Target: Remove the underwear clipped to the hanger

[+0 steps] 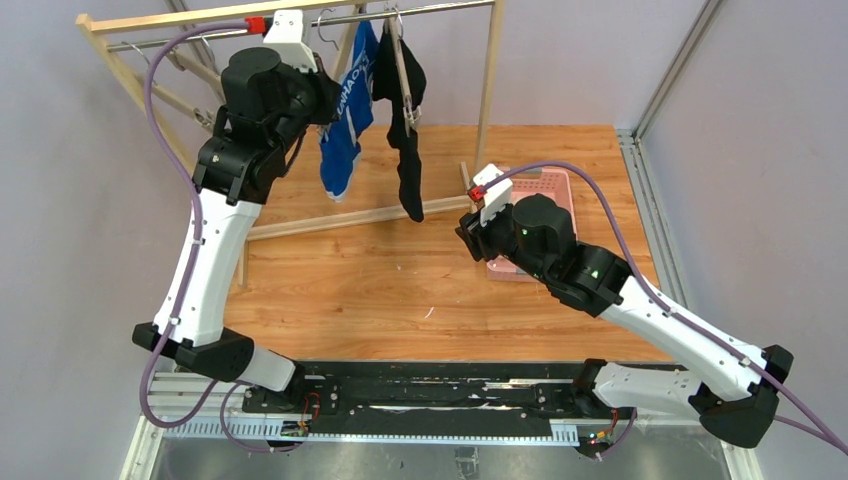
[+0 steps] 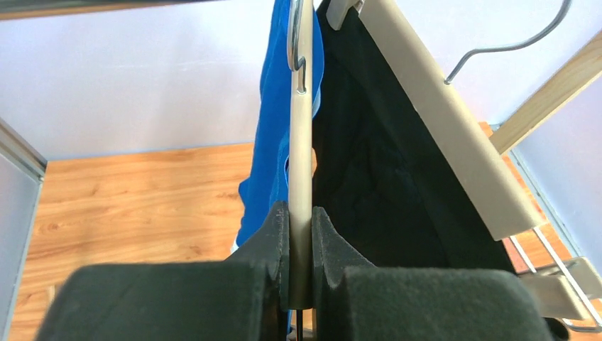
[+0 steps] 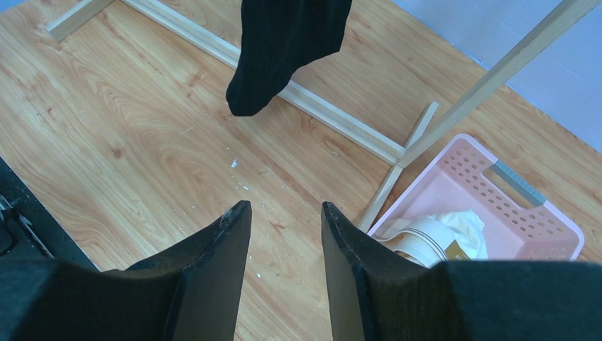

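Table: the wooden table [image 1: 400,290] carries everything; its near edge is cut off behind the arm bases in the top view.
Rack: the wooden rack [image 1: 488,80] stands at the far side, so the garments hang clear of the boards, within both arms' reach.
Pink basket: the pink basket [image 3: 511,213] sits beside the rack's foot, I judge as the drop-off spot. The right arm covers much of it from above.
Black underwear: the black underwear [image 1: 405,150] hangs long from the rail, its tip dangling low near the rack's base bar.
Blue underwear: the blue underwear [image 1: 345,130] hangs just beside it on the left. The lettering is too folded to read fully.
Cream underwear: the cream underwear [image 3: 465,224] lies in the basket, so one of the three looks done. A finger cuts off part of it.
Hanger: the hanger [image 2: 301,163] shows edge-on between blue and black cloth. A second hanger [image 2: 454,142] slants to its right.
Left gripper: the left gripper [image 2: 301,220] is pinched on the hanger's bar, probably steadying it for a pull.
Right gripper: the right gripper [image 3: 284,213] is spread and holds nothing, well above the table between the black tip and the basket.
Clips: one at the lower end of the hanger's bar grips the black underwear; I cannot make out where the blue one is pinched.
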`<state>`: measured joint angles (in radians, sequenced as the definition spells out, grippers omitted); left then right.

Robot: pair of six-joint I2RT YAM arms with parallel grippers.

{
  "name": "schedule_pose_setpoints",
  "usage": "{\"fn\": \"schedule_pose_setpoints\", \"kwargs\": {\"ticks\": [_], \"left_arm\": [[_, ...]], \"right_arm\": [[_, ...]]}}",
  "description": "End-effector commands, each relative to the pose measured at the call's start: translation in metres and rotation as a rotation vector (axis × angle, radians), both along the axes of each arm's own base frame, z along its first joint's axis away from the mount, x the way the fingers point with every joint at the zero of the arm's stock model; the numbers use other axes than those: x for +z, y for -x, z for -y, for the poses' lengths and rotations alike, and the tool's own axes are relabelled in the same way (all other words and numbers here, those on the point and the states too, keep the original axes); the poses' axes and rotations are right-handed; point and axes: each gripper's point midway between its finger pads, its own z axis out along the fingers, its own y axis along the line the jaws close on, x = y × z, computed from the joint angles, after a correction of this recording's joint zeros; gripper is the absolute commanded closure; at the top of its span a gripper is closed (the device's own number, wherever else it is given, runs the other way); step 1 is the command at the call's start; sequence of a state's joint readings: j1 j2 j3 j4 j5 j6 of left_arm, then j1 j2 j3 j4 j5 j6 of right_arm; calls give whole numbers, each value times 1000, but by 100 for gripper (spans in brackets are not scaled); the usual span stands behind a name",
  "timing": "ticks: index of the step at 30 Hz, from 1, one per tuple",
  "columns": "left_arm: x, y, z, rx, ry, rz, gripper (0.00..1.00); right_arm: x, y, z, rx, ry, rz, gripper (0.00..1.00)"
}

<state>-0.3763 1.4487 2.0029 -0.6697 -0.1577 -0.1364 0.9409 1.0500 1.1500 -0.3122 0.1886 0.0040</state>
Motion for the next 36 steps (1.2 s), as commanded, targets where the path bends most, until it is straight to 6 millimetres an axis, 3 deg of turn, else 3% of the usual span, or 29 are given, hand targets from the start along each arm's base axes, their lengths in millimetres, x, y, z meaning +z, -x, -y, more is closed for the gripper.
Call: {"fn": "schedule_pose_setpoints", "kwargs": {"ticks": [1,11,17,26,30,36], "left_arm": [[59,23,-7,-10,40,176,100],[58,49,-14,-26,53,198,100],[39,63,-20,-32,33,181,100],[-8,58,-24,-6,-35,54,100],[-43,59,-26,0,-63,-31,100],[-83,79,-31,8,-39,-120,100]], "right_arm": [[-2,1,-5,-8,-12,0,57],[-6,0,-3,-17,-4,3,57],[-9,-1,-1,-31,1,4,57],[-7,-1,-3,-21,-12,2,57],[-9,0,-2,-22,-10,2,57],[-12,-1,-3,-21,-3,3,57]]}}
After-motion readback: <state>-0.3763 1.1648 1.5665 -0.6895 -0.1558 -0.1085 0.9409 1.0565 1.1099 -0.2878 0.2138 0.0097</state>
